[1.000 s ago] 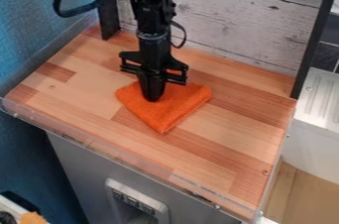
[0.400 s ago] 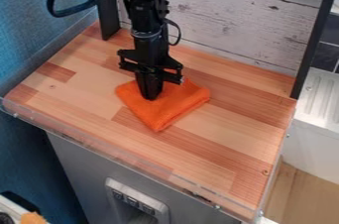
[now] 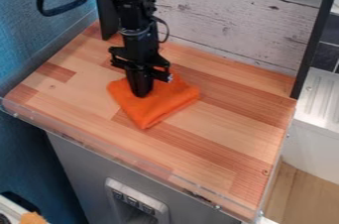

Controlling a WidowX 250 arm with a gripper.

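The black gripper (image 3: 141,93) points down at the left-centre of the wooden surface, its tip against the upper left part of an orange cloth (image 3: 157,105). The cloth lies folded on the wood, with one corner toward the front edge, and is slightly raised behind the gripper. Whether the gripper pinches the fabric or only presses on it cannot be made out.
The wooden counter (image 3: 225,134) has a clear raised lip (image 3: 119,156) along its front. Behind it stands a whitewashed plank wall (image 3: 232,25), with black posts at the back left and right. A blue panel is at left; a white sink unit (image 3: 321,99) is at right.
The gripper has moved a little to the left, and the orange cloth has slid the same way with it. The cloth's back part looks more bunched.
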